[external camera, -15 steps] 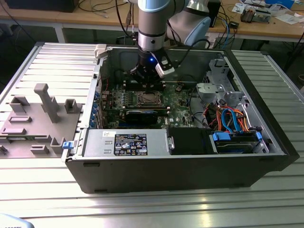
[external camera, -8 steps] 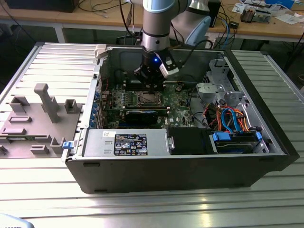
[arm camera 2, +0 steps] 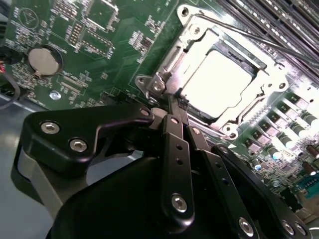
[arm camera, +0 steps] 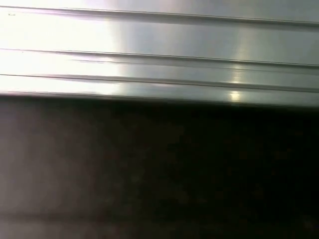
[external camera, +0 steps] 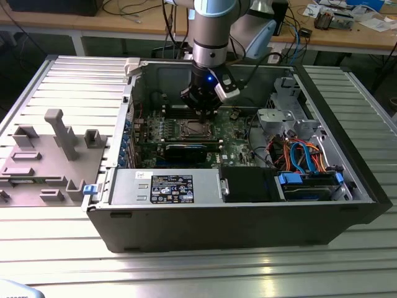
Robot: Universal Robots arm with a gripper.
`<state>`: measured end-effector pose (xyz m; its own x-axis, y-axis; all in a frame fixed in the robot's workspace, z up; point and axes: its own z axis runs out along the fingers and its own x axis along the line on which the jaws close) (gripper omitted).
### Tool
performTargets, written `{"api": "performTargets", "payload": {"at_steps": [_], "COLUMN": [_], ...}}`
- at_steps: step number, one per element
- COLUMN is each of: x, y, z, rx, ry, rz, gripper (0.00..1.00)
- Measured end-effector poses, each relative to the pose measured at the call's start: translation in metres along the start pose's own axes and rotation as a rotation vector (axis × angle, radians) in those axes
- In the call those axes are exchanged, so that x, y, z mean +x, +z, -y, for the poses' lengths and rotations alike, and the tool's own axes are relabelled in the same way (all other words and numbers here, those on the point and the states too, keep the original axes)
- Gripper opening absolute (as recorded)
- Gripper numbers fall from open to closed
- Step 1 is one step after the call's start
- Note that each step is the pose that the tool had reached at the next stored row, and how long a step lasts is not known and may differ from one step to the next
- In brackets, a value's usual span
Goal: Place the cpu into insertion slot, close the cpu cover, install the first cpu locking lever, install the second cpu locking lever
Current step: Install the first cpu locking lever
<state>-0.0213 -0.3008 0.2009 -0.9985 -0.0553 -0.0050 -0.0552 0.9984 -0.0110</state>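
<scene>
The cpu (arm camera 2: 222,82) is seen seated in the insertion slot (arm camera 2: 199,117) with the cpu cover (arm camera 2: 197,42) closed over it, while the gripper (arm camera 2: 175,110), fingers pressed together on nothing, is held at the cover's corner, the levers' state being indiscernible.

This is a robotics lab or electronics workshop. An opened desktop computer case (external camera: 248,211) lies on a ribbed aluminium counter (external camera: 186,273), its green motherboard (external camera: 236,133) exposed just below the fingers (external camera: 201,113) of an industrial robot arm (external camera: 214,31). A grey fixture plate (external camera: 49,161) with upright holders sits well off to the exterior view's left of the fingers. Beyond them stand wooden benches (external camera: 347,37) strewn with cables (external camera: 133,9) and loose parts.
</scene>
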Motion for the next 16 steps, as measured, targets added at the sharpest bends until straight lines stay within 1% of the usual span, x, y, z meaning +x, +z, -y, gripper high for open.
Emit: {"api": "performTargets", "payload": {"at_steps": [1,3,5,6,7,8,9,11,13,16], "x": [-0.0012,-0.0021,-0.0022,-0.0024,-0.0025,-0.0025,-0.0023,-0.0014,0.0029,0.0152], "y": [-0.0002,-0.0012,-0.0021,-0.0025,-0.0033,-0.0045,-0.0079,-0.0111,-0.0119,-0.0120], "z": [0.0001,-0.0004,-0.0006,-0.0008,-0.0009,-0.0010,-0.0007,-0.0007,-0.0009,-0.0016], "rx": [0.0005,-0.0009,-0.0040,-0.0079,-0.0102,-0.0118,-0.0121,-0.0139,-0.0154,-0.0187], "ry": [0.000,0.000,0.000,0.000,0.000,0.000,0.000,0.000,0.000,0.000], "rz": [-0.0001,0.0012,0.0018,0.0023,0.0027,0.0028,0.0023,0.0034,0.0057,0.0087], "gripper": [0.11,0.11,0.11,0.11,0.11,0.11,0.11,0.11,0.11,0.11]}}
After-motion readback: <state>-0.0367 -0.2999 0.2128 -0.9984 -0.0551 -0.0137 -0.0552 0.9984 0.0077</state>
